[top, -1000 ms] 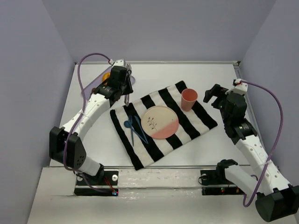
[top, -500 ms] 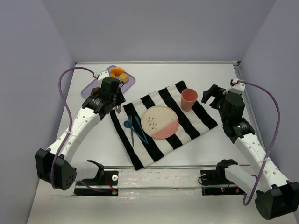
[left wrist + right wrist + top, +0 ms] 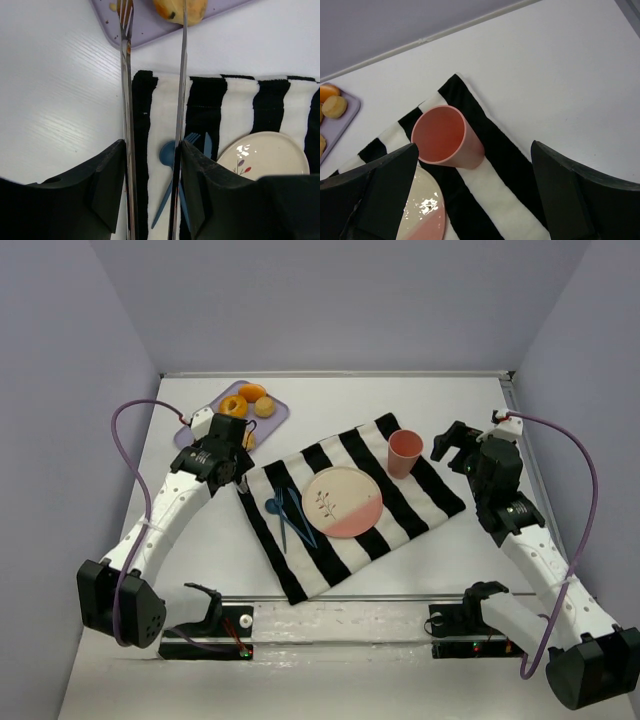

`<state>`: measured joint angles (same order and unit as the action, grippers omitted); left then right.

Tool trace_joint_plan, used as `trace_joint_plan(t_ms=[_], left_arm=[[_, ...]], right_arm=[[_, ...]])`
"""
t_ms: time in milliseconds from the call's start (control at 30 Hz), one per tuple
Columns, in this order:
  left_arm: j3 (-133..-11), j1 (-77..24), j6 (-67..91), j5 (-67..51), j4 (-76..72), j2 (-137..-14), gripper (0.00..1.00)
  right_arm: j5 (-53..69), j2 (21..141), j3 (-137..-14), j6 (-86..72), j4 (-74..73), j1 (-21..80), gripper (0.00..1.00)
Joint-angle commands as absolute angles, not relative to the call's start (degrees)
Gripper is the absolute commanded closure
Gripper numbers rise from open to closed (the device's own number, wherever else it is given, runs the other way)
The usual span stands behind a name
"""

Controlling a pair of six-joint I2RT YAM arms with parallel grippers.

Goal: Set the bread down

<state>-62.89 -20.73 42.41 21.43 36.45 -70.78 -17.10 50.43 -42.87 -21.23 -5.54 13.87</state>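
The left wrist view shows best that the left tool (image 3: 154, 12) is released, its prongs parted above the striped cloth (image 3: 235, 105), with blue cutlery (image 3: 167, 152) and the plate (image 3: 265, 155) at 5 o'clock. The bread (image 3: 169, 7) lies on the lavender tray (image 3: 150, 27) at 12 o'clock, one prong crossing it. The right tool (image 3: 474, 145) is spread wide and empty, the pink cup (image 3: 447, 137) ahead of it. Overhead, a donut (image 3: 234, 405) and buns (image 3: 264, 407) sit farther back.

The white counter (image 3: 200, 540), faintly wood-grained, spreads beneath the left gripper (image 3: 243, 475) and the right gripper (image 3: 452, 445). Plain pale lilac walls close it in: the left wall (image 3: 70, 390) outward of the left gripper, the right wall (image 3: 600, 360) outward of the right gripper, and the back wall (image 3: 340, 300) well beyond both. The light is soft and even, with only faint shadows.
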Motion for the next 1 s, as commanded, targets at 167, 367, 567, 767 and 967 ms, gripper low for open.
trace_joint_plan(t_ms=[167, 367, 567, 767, 967], left_arm=[[-63.1, -16.4, 40.4, 17.4, 29.4, -74.3, 0.41], [-62.8, -14.3, 39.4, 14.7, 26.8, -76.3, 0.43], [-63.7, -12.4, 38.5, 13.7, 26.2, -78.9, 0.47], [-64.8, -12.0, 38.0, 11.8, 25.4, -80.1, 0.61], [-64.3, -12.0, 37.5, 9.6, 25.9, -76.0, 0.78]], right_arm=[[-19.1, 50.8, -42.9, -20.5, -2.3, 13.5, 0.00], [-19.2, 51.2, -43.2, -20.2, -2.2, 13.5, 0.00], [-19.3, 51.8, -43.2, -20.2, -2.2, 13.5, 0.00], [-19.7, 51.8, -43.2, -20.0, -2.2, 13.5, 0.00], [-19.5, 50.7, -42.9, -20.2, -2.2, 13.5, 0.00]])
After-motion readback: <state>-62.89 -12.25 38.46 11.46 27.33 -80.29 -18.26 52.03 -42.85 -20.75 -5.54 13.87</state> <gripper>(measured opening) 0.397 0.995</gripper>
